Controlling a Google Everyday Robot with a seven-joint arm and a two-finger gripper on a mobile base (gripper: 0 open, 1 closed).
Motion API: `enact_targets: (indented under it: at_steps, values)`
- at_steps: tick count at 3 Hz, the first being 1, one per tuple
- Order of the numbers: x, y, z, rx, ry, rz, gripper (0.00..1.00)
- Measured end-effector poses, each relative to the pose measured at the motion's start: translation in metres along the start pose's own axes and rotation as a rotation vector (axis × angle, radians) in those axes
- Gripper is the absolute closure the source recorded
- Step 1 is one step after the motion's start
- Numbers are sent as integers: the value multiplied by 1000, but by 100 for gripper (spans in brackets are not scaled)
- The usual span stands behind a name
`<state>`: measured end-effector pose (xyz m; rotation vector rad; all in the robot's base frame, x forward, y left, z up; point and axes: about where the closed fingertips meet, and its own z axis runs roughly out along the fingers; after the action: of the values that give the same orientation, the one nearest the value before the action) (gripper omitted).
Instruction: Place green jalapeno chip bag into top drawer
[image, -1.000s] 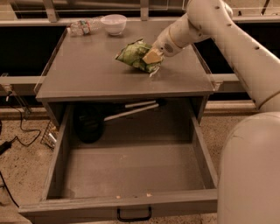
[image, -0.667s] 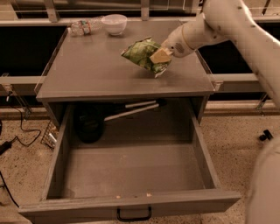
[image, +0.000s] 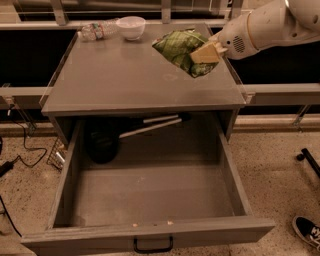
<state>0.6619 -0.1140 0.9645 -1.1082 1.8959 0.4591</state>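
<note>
Grey countertop, end effector clasping green jalapeno chip bag above

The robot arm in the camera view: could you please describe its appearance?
The smooth, rounded white plastic arm has a thin orange seam ring and a dotted grey vent near the wrist. Its gripper, upper right above the grey cabinet top, ends in pale tan fingers.

Warm, dim indoor light, falling from overhead. The cabinet top wears a soft pale sheen, and the white arm glows brightest, upper right. There the gripper pinches the green jalapeno chip bag above the top's right rear, foil glinting faintly. The open top drawer sinks into deep shadow at its back.
</note>
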Motion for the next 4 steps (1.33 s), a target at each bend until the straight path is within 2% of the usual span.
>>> enact_targets:
  at_steps: [2, 4]
  values:
    - [-5, 8, -4, -13, 4, 24, 100]
    - [-17, 38, -27, -38, -1, 58, 100]
